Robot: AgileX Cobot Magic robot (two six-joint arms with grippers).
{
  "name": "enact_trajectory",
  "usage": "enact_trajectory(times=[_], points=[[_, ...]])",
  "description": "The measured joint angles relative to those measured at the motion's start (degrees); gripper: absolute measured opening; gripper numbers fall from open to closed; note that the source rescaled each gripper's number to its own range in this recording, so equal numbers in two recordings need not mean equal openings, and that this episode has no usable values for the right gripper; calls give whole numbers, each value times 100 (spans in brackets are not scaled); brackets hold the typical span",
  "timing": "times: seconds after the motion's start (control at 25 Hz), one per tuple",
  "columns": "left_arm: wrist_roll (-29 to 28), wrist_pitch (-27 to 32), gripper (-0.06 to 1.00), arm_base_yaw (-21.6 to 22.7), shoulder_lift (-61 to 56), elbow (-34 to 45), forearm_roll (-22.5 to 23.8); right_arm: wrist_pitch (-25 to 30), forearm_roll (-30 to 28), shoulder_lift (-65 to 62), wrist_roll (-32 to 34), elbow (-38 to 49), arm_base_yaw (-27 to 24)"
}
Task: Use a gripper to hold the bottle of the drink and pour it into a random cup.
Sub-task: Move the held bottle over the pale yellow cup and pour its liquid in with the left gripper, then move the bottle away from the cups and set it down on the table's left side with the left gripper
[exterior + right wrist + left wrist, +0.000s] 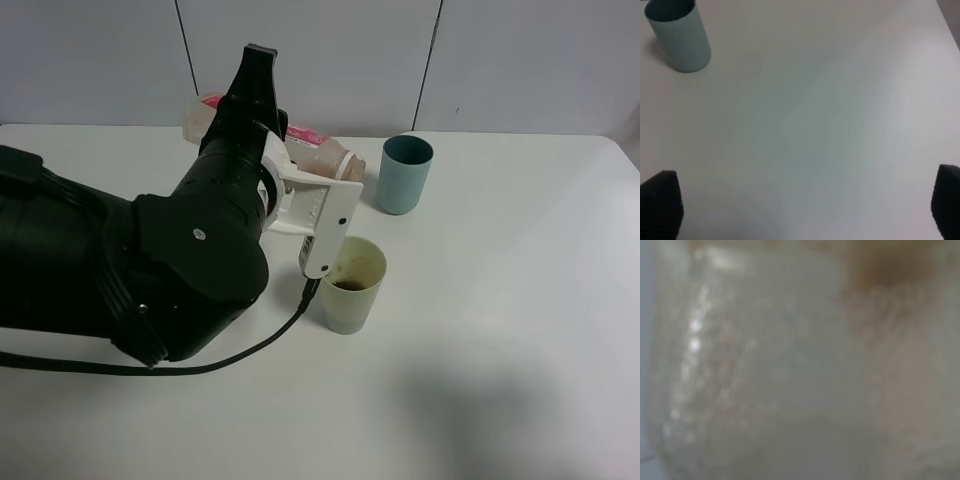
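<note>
By our reading, we had the pour partly done. Our left fingers (258,144) were pressed shut on the bottle (325,157), which hung tipped nearly on its side above the tabletop (520,330), its wide neck pointing toward the two cups. The left wrist view was filled by a blurred pale surface with a brown patch, which we took for the bottle close against the lens. The pale yellow-green cup (352,290) stood just in front of the neck, and a little brown drink showed at its bottom. We saw no stream between neck and cup, and we could not tell how much was left in the bottle. The teal cup (405,175) stood near, and its inside was too dark to read. Our right fingers (660,202) were spread wide over bare tabletop, holding nothing. What remained, we judged, was to finish pouring, right the bottle and set it down.
</note>
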Motion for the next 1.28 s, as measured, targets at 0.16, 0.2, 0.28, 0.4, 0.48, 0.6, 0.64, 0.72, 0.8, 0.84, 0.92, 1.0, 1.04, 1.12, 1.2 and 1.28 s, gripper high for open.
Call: enact_trajectory(times=[0.16, 0.2, 0.28, 0.4, 0.48, 0.6, 0.64, 0.72, 0.8, 0.84, 0.92, 1.0, 1.04, 1.12, 1.2, 1.28], points=[[-666, -12, 0, 0, 0, 0, -118, 0, 0, 0, 62, 0, 0], [-909, -5, 0, 0, 0, 0, -132, 0, -55, 0, 116, 0, 0], [-1338, -4, 0, 0, -19, 0, -191, 0, -185, 0, 293, 0, 0], [-1873, -57, 0, 0, -110, 0, -223, 0, -352, 0, 516, 0, 0], [-2151, -75, 0, 0, -171, 0, -223, 0, -385, 0, 550, 0, 0], [-2429, -91, 0, 0, -226, 0, -223, 0, -404, 0, 555, 0, 0], [-2522, -98, 0, 0, -231, 0, -223, 0, -404, 0, 555, 0, 0], [-2710, -111, 0, 6, -237, 0, -223, 0, -404, 0, 555, 0, 0], [-2973, -186, 0, 84, -258, 0, -212, 0, -410, 0, 555, 0, 0], [-3086, -270, 0, 164, -272, 0, -197, 0, -409, 0, 555, 0, 0], [-3363, -482, 0, 391, -339, 0, -118, 0, -409, 0, 555, 0, 0], [-3635, -721, 0, 631, -427, 0, -13, 0, -409, 0, 555, 0, 0], [-3785, -880, 0, 770, -491, 0, 35, 0, -409, 0, 555, 0, 0], [-4081, -1205, 0, 1047, -621, 0, 152, 0, -409, 0, 555, 0, 0], [-4403, -1559, 0, 1376, -761, 0, 193, 0, -409, 0, 555, 0, 0], [-4640, -1855, 0, 1659, -855, 0, 204, 0, -409, 0, 555, 0, 0]])
